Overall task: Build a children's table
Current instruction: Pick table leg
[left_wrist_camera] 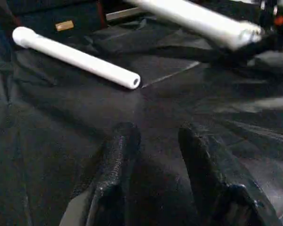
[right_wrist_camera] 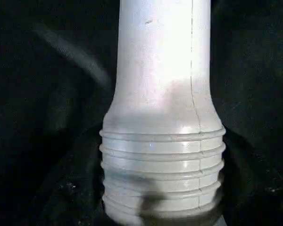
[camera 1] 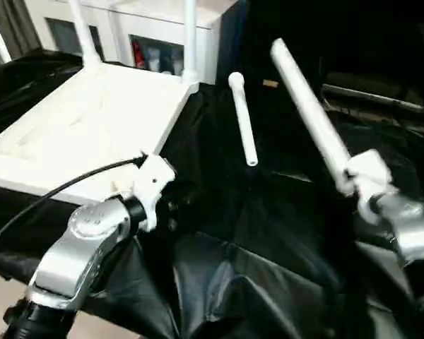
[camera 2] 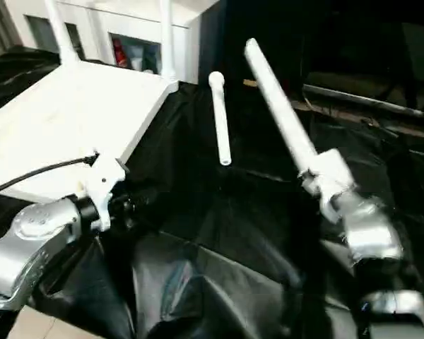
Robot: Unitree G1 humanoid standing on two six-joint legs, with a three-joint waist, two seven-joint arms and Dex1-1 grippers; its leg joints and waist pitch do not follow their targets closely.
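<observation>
Threads on the held leg (right_wrist_camera: 162, 117) are seen at the right wrist; it is gripped by the right gripper (camera 1: 364, 185). The left gripper (left_wrist_camera: 155, 155), parted and empty, is aimed toward the loose leg (left_wrist_camera: 75, 57).

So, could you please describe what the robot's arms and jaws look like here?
Both forearms are silver metal with rounded joint housings: the left arm ends in a white wrist block behind a black ring, with a thin black cable running to it. The right arm has a similar white block. The left gripper has two black, rough-textured fingers.

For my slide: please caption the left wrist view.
Open left gripper hovers over black sheet near a loose white leg.
</observation>
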